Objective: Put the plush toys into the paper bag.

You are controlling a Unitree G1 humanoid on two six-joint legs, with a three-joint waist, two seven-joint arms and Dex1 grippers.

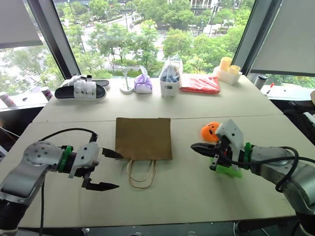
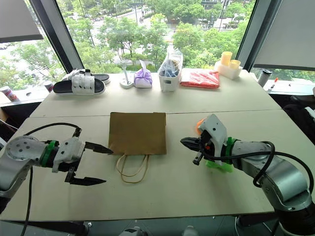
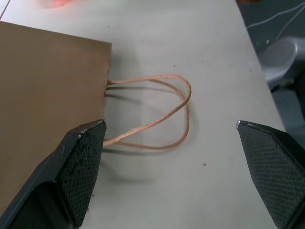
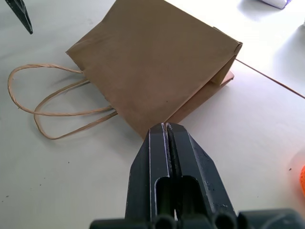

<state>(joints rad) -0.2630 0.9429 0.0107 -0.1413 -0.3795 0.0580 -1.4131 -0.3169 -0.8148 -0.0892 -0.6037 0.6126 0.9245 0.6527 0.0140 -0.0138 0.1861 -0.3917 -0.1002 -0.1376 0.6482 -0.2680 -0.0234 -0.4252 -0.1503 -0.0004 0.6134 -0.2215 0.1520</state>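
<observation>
Fingers of the left gripper (image 1: 110, 170) stand wide apart just beside the bag (image 1: 143, 138), which lies flat on the counter (image 1: 197, 196) with its mouth and cord handles (image 1: 141, 174) towards the robot and its long axis running away from it. The right gripper (image 1: 196, 147) is pinched shut, holding nothing, aimed at the bag's other side. Both toys, orange (image 1: 209, 131) and green (image 1: 227, 169), lie beside the right arm, so I judge that arm better placed to pick them up.

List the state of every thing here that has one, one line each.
paper bag: flat on the table, mouth shut, handles toward the robot
orange plush toy: on the table, outside the bag
green plush toy: on the table under the right arm
left claw: open, empty
right claw: shut, empty
</observation>
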